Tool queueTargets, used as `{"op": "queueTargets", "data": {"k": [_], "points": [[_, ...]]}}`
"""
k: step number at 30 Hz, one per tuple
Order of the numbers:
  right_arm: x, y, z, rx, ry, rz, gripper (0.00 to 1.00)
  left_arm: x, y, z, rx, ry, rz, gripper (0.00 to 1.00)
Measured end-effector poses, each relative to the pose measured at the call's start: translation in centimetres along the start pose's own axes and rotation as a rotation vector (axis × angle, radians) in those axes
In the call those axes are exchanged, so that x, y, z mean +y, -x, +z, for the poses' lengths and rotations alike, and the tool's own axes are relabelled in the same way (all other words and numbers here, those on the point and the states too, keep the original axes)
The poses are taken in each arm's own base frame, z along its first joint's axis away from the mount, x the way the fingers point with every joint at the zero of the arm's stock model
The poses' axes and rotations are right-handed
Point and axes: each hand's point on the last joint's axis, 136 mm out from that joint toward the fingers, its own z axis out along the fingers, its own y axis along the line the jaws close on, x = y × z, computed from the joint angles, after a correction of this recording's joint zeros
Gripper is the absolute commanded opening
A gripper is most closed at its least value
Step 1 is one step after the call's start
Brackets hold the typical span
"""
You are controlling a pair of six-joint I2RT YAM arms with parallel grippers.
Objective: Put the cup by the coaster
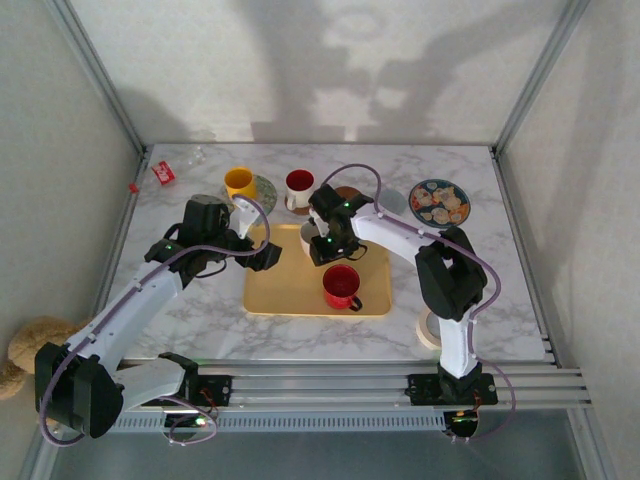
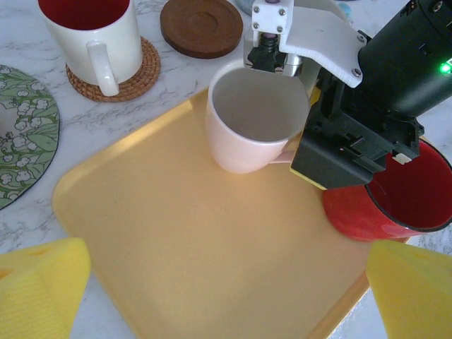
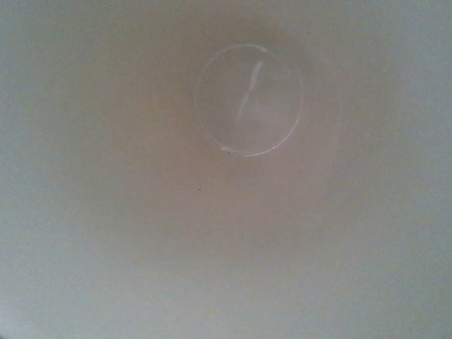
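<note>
— The tray [image 2: 176,240] is glowing mustard yellow against the white, grey-veined marble table [image 1: 520,290].
— The pink cup [image 2: 251,120] by its far edge is looking very pale, and the red cup [image 2: 395,198] at its right edge is shining glossy.
— Past that far edge, the coaster [image 2: 201,25] is showing dark brown and the plate [image 2: 21,134] green with white flowers.

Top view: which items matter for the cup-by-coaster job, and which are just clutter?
Job: pale pink cup, bare brown coaster, yellow tray.
Clutter: red mug, white mug, yellow mug, floral plate, patterned plate, tape roll.
</note>
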Motion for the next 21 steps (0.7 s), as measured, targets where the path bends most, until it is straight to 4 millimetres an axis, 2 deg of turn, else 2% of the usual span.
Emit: {"op": "queueTargets", "data": {"k": [21], "points": [[-0.1,1.1,-0.5,-0.032,-0.020,-0.011,0.18,-0.1,0.0,0.1,-0.001,-0.010,0.001,1.00]]}}
